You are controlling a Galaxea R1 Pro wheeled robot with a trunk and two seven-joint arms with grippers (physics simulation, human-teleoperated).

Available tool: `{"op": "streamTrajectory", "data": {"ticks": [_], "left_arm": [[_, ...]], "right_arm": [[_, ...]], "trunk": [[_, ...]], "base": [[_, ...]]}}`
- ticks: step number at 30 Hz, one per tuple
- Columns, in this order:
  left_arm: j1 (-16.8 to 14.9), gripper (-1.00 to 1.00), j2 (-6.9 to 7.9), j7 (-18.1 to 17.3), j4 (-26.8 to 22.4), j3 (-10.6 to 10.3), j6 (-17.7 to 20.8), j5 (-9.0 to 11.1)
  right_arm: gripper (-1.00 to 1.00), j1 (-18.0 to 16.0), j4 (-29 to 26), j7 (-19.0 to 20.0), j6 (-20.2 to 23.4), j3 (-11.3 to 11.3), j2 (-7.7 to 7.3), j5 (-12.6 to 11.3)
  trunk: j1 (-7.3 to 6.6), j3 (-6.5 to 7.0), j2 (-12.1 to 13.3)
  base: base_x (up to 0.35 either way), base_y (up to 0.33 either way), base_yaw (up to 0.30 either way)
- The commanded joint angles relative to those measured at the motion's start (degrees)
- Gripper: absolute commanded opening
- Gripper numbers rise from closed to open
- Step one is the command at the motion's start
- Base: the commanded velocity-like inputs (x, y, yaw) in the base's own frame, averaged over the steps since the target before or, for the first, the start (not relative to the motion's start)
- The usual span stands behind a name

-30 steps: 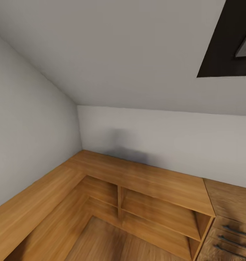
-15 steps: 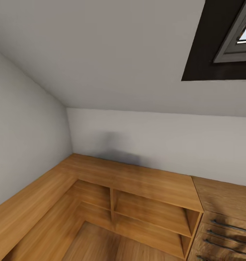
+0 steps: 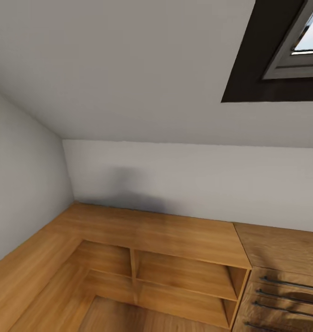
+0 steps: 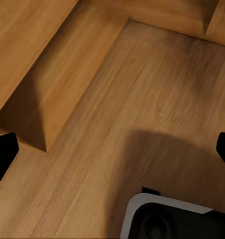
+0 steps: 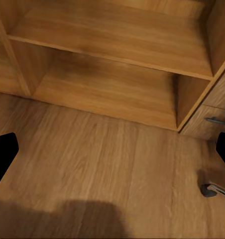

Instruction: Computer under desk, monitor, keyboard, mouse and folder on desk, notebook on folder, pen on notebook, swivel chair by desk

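Note:
The desk, monitor, computer, keyboard, mouse, folder, notebook and pen are out of view, and only parts of the swivel chair show. My left gripper (image 4: 112,154) is open over bare wooden floor, its dark fingertips (image 4: 3,157) at the picture's two sides with nothing between them. My right gripper (image 5: 112,154) is open too. It hangs above the floor in front of the low wooden shelving (image 5: 112,45) and holds nothing.
L-shaped low wooden shelving (image 3: 165,235) fills the corner under a sloped white ceiling with a dark-framed skylight (image 3: 285,50). A wooden drawer unit with metal bar handles (image 3: 285,286) adjoins it on the right. Part of my own base (image 4: 167,219) shows below the left gripper.
The head camera has turned to the right: the shelving and the room corner slide left in the picture, and more of the skylight and the drawer unit comes into view.

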Motion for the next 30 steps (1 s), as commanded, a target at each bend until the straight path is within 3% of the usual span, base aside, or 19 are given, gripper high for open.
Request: {"op": "streamTrajectory", "data": {"ticks": [1, 7, 30], "left_arm": [[0.1, 1.00, 0.04, 0.3, -0.1, -0.5, 0.0, 0.4], [0.1, 1.00, 0.04, 0.3, -0.1, -0.5, 0.0, 0.4], [0.1, 1.00, 0.04, 0.4, -0.1, -0.4, 0.0, 0.5]], "right_arm": [[1.00, 0.0, 0.1, -0.6, 0.0, 0.1, 0.01, 0.5], [1.00, 0.0, 0.1, -0.6, 0.0, 0.1, 0.00, 0.3], [1.00, 0.0, 0.0, -0.6, -0.1, 0.1, -0.17, 0.2]], "trunk": [[0.04, -0.06, 0.0], [0.04, -0.37, 0.0], [0.04, -1.50, 0.0]], "base": [[0.245, 0.257, -0.267], [0.173, 0.182, -0.266], [0.028, 0.015, -0.266]]}}
